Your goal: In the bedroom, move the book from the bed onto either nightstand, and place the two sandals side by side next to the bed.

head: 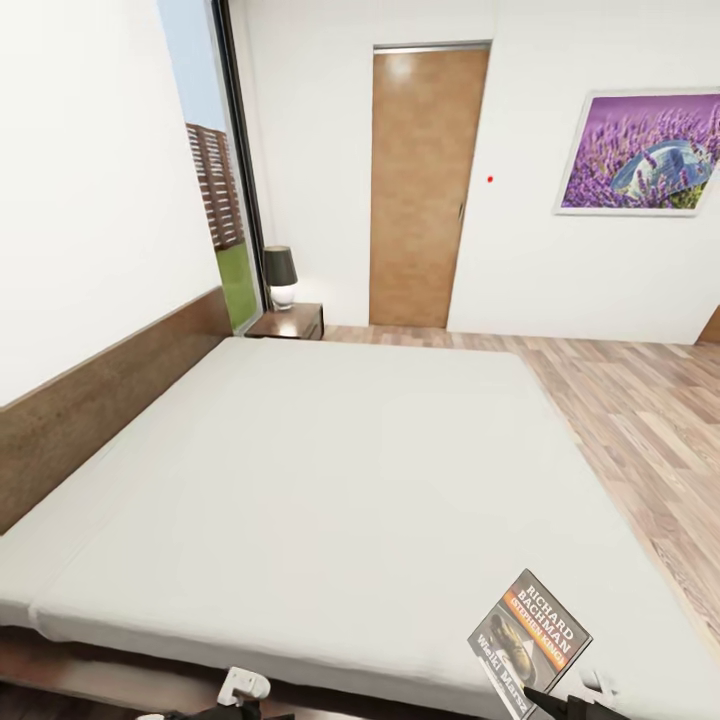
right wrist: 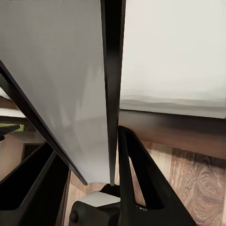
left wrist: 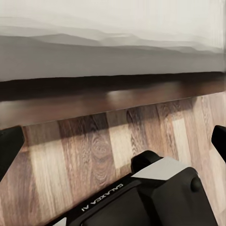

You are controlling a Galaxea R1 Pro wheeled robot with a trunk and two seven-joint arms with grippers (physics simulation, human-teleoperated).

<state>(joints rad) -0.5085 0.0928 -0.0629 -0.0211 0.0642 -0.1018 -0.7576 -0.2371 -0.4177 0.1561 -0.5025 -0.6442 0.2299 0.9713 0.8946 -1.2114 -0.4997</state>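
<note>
Robot stands at near edge of bed (head: 330, 470), head cam looking across mattress toward far wall.

- Book (head: 528, 642) (Richard Bachman cover) at near right corner of mattress, tilted up off the sheet, its lower edge going into the dark fingers of the right gripper (head: 570, 705). Right wrist view: thin book (right wrist: 70, 84) seen broadside at a slant between the two fingers (right wrist: 141, 183), which press on it from both sides. R gripper = pinching the book, lifted but over bed.
- Left gripper (left wrist: 113, 141): fingertips at opposite edges of left wrist view, wide apart, nothing between. Spread, idle, low over wood floor (left wrist: 94, 146) beside dark bed frame (left wrist: 113, 96).
- Nightstand (head: 290, 322) w/ lamp (head: 280, 276) at far left, by headboard (head: 90, 400) and window (head: 225, 180); well apart from book.

Progress (judgement): book grasped, not yet delivered, so step 1 approx half done. Left to do: carry book round to a nightstand, set down, release. Sandals: not located yet, both placements outstanding.
</note>
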